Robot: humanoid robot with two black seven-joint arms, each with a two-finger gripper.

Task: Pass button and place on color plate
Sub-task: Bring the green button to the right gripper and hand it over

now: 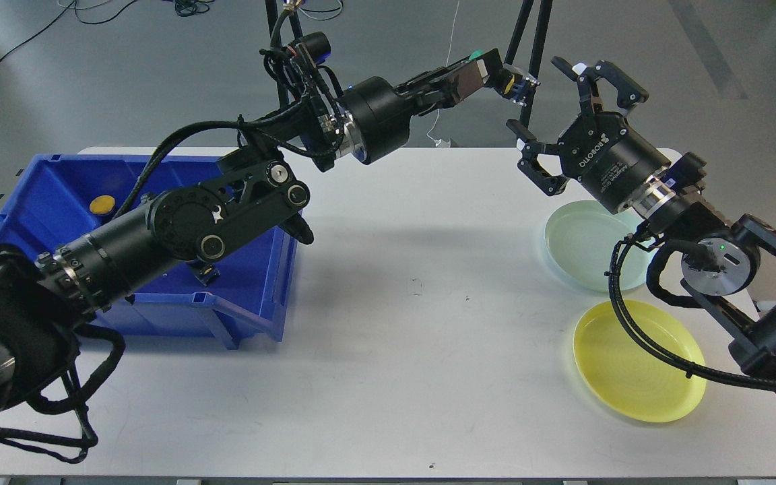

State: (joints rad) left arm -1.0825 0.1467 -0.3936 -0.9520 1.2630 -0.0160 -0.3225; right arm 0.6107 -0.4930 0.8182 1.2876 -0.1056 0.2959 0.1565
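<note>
Handoff step — left gripper (519, 84) pinches a yellow button (509, 83); right gripper (553, 111), wide open, sits just right. Centre fingers on button before closing — yellow plate (639, 364) near right.

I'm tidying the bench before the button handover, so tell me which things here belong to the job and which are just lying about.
Job: yellow button in the left gripper; open right gripper; yellow plate; pale green plate; blue bin; orange button inside it.

Lying about: floor cables; tripod legs.
</note>
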